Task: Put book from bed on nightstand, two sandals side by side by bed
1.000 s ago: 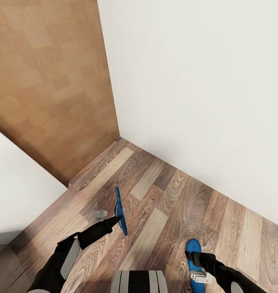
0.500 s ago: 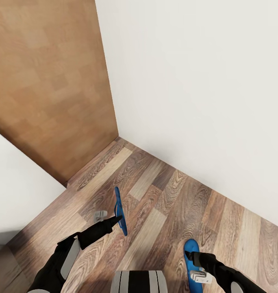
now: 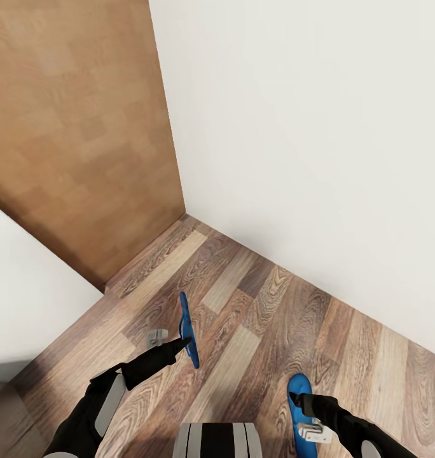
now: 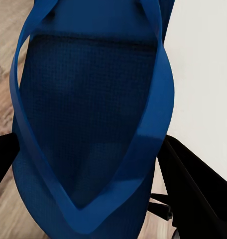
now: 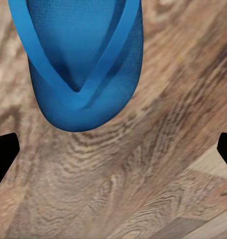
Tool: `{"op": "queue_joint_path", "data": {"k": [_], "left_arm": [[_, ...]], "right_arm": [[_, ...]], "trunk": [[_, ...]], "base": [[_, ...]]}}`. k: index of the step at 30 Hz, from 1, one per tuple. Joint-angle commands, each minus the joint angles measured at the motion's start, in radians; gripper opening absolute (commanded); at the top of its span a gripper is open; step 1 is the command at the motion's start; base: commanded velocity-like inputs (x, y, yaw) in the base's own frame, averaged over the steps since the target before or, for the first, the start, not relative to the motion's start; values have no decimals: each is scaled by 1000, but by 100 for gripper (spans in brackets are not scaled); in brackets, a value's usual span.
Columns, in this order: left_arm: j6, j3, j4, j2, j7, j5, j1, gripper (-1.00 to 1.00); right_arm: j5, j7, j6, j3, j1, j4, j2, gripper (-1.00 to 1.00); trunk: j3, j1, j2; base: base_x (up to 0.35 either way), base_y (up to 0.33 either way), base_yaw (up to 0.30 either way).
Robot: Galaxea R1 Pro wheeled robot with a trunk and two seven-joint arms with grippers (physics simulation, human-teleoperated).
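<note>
- Sandals: one hangs on edge above the floor, pinched at the tip of the left gripper; the other lies flat on the planks under the right gripper.
- Left wrist view: the sandal sits between the dark fingers, which close on it.
- Right wrist view: finger tips stand wide apart at both edges, clear of the blue toe; that gripper is spread and holds nothing.
- Floor lies bare between and ahead of the two sandals.
- White wall bounds the right side, a tan wood panel the far left; they meet in a corner ahead.
- A white block closes in at near left.
</note>
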Motion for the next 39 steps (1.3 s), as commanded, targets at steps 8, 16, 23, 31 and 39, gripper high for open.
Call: {"op": "queue_joint_path", "data": {"k": [8,16,23,31,39], "left_arm": [[9,3,0,-2,-3,5,0,-100],[9,3,0,-1,-3,5,0,-100],[9,3,0,-1,-3,5,0,-100],[9,3,0,-1,-4,5,0,-100],[9,4,0,-1,-4,5,0,-100]], "right_arm": [[11,-4,-2,2,0,-1,-1,100],[11,-4,-2,2,0,-1,-1,100],[11,-4,-2,2,0,-1,-1,100],[11,-4,-2,2,0,0,-1,100],[11,-4,-2,2,0,-1,-1,100]], "trunk": [[-1,0,0],[-1,0,0],[-1,0,0],[-1,0,0],[-1,0,0]], "base": [[0,-154,0],[0,-32,0],[0,-1,0],[58,0,0],[101,0,0]]}}
